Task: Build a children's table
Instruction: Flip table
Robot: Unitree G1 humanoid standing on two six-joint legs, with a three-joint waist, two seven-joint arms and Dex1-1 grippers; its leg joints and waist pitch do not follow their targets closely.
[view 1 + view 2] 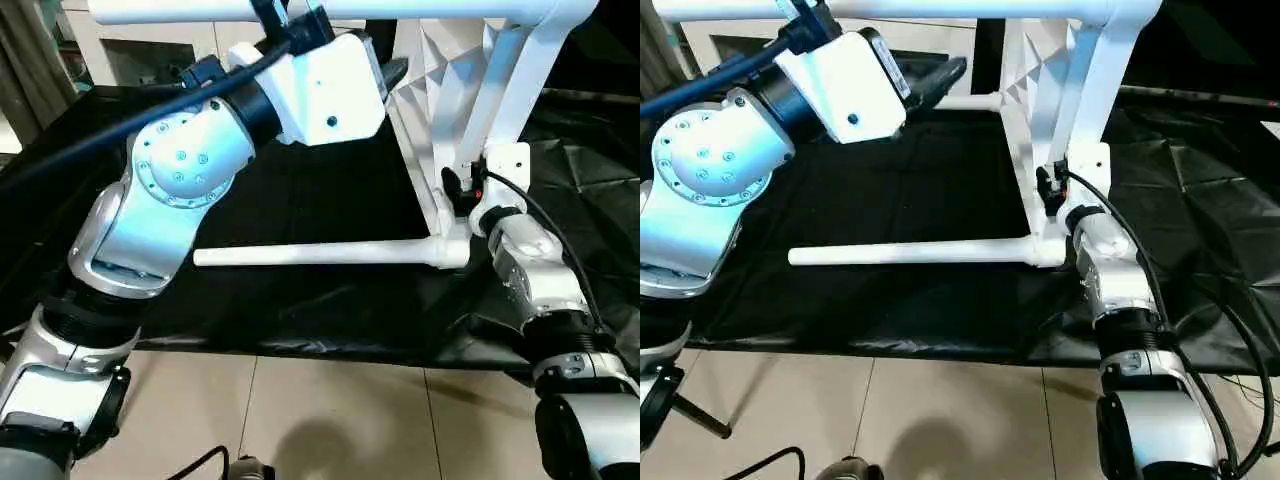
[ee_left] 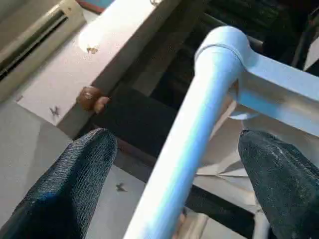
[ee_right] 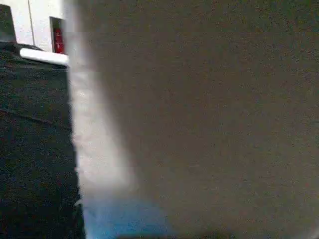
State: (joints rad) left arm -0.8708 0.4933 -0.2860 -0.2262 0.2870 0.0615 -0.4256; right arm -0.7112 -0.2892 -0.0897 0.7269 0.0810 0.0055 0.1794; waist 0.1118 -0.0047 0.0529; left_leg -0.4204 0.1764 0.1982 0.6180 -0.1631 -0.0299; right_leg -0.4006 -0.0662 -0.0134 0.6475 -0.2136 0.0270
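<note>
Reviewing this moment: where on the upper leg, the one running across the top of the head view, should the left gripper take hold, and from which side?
On the straight tube of the upper leg, just clear of its corner socket. There the shaft is round, even and slim enough to sit between the open fingers of the left gripper. Coming square across the tube, as it already straddles it, looks soundest; the socket end is too bulky.

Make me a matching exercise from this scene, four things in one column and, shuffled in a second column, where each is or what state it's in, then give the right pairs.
Things:
1. tabletop
2. lower leg
3. left gripper
4. black sheet

Places or states:
A. spread flat under the work
B. fingers apart on either side of a white leg
C. stood on edge, ribbed underside showing
D. sticking out level from a bottom corner socket, just above the sheet

Pairs: 1-C, 2-D, 3-B, 4-A
</note>
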